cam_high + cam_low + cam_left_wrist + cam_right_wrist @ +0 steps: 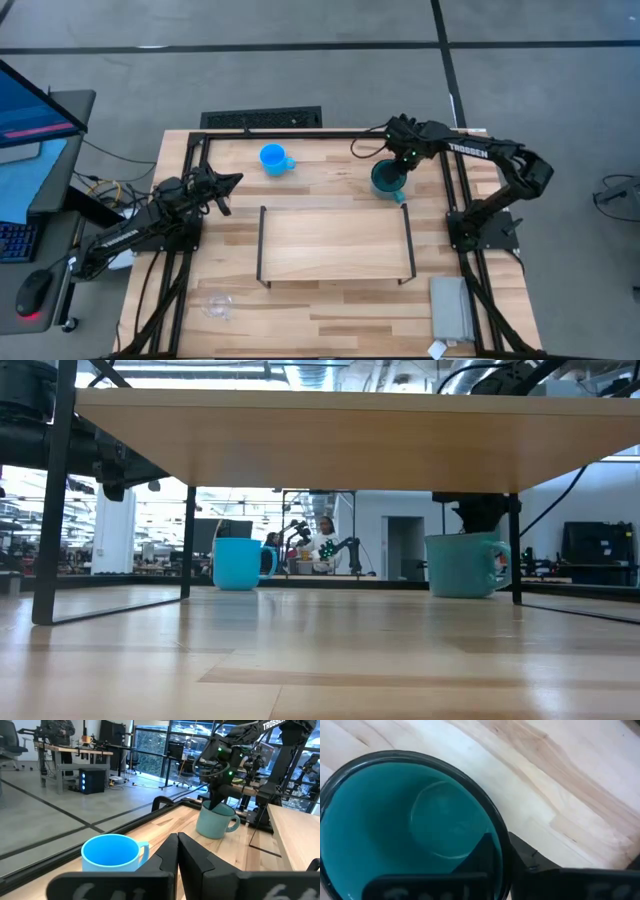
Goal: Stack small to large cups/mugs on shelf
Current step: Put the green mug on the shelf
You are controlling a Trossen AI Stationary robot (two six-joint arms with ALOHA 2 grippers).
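The teal mug point(386, 181) stands upright on the table, beyond the shelf's right end; it also shows in the low view point(462, 566). My right gripper point(397, 163) is shut on its rim. The bright blue mug point(272, 158) stands on the table at the far middle-left, also in the left wrist view point(111, 853). The clear glass cup point(218, 305) sits near the table's front left corner. The shelf point(335, 245) stands mid-table with nothing on its board. My left gripper point(177, 856) is shut and empty, left of the blue mug. My right gripper holds the teal mug by its rim point(503, 851), on the mug's far side. One finger point(479, 854) is inside the mug and one point(532, 862) is outside. The fingers come from above, pointing down. The mug stands upright with its base on the table point(460, 594).
Black frame rails point(300, 134) run along the table's far edge and sides. A grey flat object point(451, 307) lies at the front right. The shelf's wire uprights point(262, 245) stand at its two ends.
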